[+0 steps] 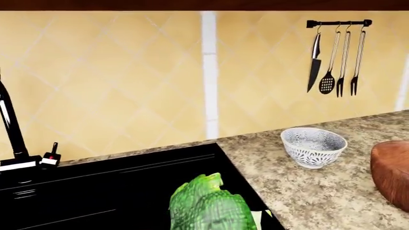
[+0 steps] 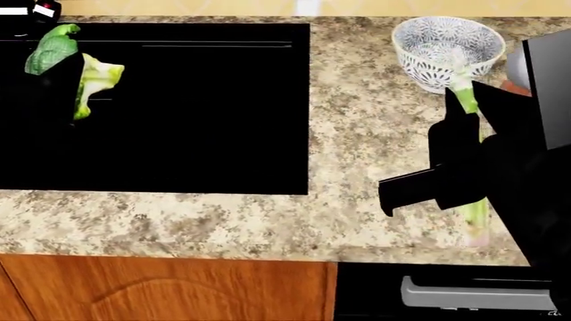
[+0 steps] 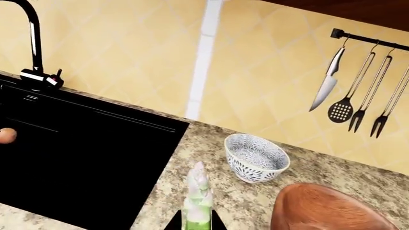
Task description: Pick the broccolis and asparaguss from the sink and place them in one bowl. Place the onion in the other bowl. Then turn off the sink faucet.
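Observation:
A green broccoli [image 2: 53, 48] with a pale stem hangs over the black sink [image 2: 196, 120] at its far left. My left gripper [image 2: 64, 79] is shut on it; its fingers are black against the sink and hard to make out. The broccoli [image 1: 208, 206] fills the lower part of the left wrist view. My right gripper [image 3: 195, 225] is shut on a pale green asparagus [image 3: 197, 194], held over the counter next to the white patterned bowl [image 2: 446, 43]. A brown wooden bowl [image 3: 326, 208] stands beside it. The onion [image 3: 6, 135] shows in the sink. The black faucet [image 3: 32, 38] rises behind the sink.
A speckled granite counter [image 2: 357, 134] surrounds the sink. A rail with a knife and utensils [image 1: 335, 62] hangs on the tiled wall. Wooden cabinet fronts [image 2: 160, 287] lie below the counter's front edge.

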### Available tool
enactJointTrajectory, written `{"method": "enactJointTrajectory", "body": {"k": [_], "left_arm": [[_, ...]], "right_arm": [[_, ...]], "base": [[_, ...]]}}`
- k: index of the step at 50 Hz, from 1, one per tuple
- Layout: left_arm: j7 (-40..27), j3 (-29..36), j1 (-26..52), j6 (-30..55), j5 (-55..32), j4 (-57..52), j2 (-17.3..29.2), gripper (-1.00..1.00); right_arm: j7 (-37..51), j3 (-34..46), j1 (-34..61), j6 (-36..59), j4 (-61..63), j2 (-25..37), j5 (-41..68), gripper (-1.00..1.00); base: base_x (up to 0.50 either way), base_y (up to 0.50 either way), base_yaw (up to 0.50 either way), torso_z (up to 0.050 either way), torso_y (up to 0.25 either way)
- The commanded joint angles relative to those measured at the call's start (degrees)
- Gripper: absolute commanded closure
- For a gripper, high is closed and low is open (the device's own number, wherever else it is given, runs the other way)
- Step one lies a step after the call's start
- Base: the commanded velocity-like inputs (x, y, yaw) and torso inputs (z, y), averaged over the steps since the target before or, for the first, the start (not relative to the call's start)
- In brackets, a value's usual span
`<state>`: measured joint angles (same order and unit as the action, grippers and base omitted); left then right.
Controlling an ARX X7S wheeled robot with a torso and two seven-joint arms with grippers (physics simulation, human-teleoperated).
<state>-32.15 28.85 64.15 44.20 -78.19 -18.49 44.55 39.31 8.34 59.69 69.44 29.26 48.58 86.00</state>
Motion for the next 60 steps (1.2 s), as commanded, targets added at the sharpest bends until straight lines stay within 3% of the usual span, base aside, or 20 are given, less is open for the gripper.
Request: {"method": "enactJointTrajectory", "body": {"k": [1, 43, 60], "left_arm": [[0.5, -0.5, 0.1, -0.4, -0.3, 0.3, -0.2, 1.00], [0.3, -0.5, 0.0, -0.9, -0.5, 0.3, -0.6, 1.00], [1.1, -0.8, -0.3, -1.5, -0.1, 0.7, -0.1, 1.00]], "right_arm": [[-0.8, -0.5, -1.6, -0.9, 0.5, -0.1, -1.3, 1.00], [0.5, -0.2, 0.3, -0.8, 0.0, 2.3, -0.2, 1.00], [-4.7, 1.9, -1.5, -3.5, 1.5, 1.7, -7.5, 1.00]], "base": [[0.00, -0.50, 0.00, 0.000, 0.000], [0.06, -0.50, 0.00, 0.000, 0.000], [0.37, -0.33, 0.00, 0.000, 0.000]]}}
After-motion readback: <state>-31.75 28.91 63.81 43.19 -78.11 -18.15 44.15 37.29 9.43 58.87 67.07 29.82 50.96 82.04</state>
